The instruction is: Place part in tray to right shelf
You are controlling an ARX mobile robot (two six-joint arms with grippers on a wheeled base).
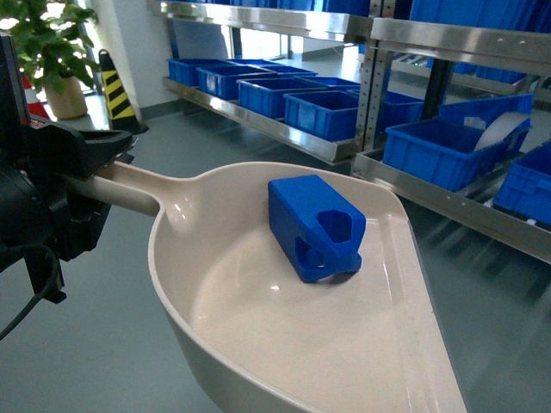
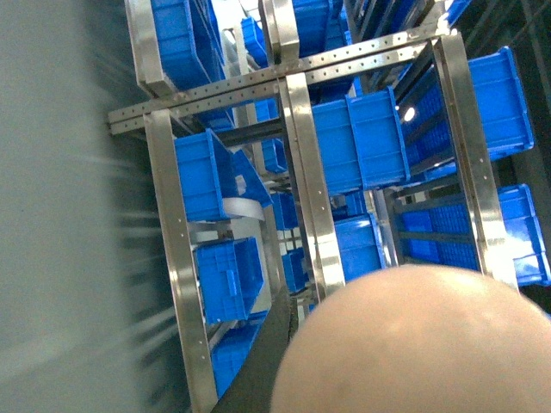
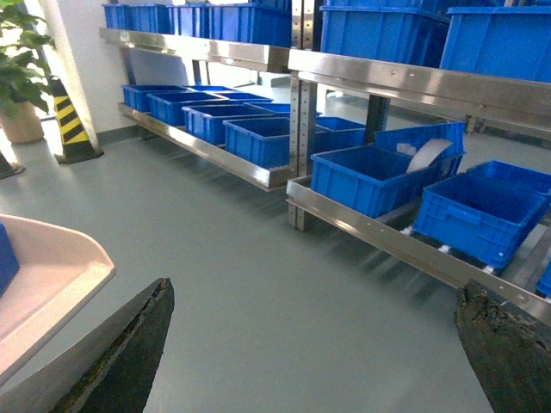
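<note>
Part: the bright blue boxy plastic block (image 1: 314, 226) with chamfered corners is lying on its side inside the scoop, its octagonal hole and notched end facing toward the flat front lip; a sliver of it is showing at the left edge of the right wrist view (image 3: 7, 258).
Tray: the wide cream-white plastic dustpan-shaped scoop (image 1: 258, 335) is being carried above the grey floor, its curved raised rim wrapping around the block and its long handle running off to the left; its rounded underside is filling the bottom of the left wrist view (image 2: 413, 344), and its front corner is showing in the right wrist view (image 3: 60, 275).
Left claw: the black left claw (image 1: 73, 185) is sitting closed around the scoop's handle, holding the scoop up.
Right claw: the right claw (image 3: 314, 344) is standing with its two dark fingers (image 3: 129, 353) spread wide apart, holding nothing, just beside the scoop's front corner.
Right shelf: the stainless-steel rack (image 1: 456, 206) with a long flat screwed front rail is standing ahead and to the right, well apart from the scoop; white rollers are showing beneath its crates in the right wrist view (image 3: 387, 245).
Crates: large blue ribbed plastic crates (image 1: 439, 151) are sitting in rows on the racks.
Corner: a leafy potted plant (image 1: 52, 52) and a yellow-and-black striped cone (image 1: 114, 90) are standing at the far left.
</note>
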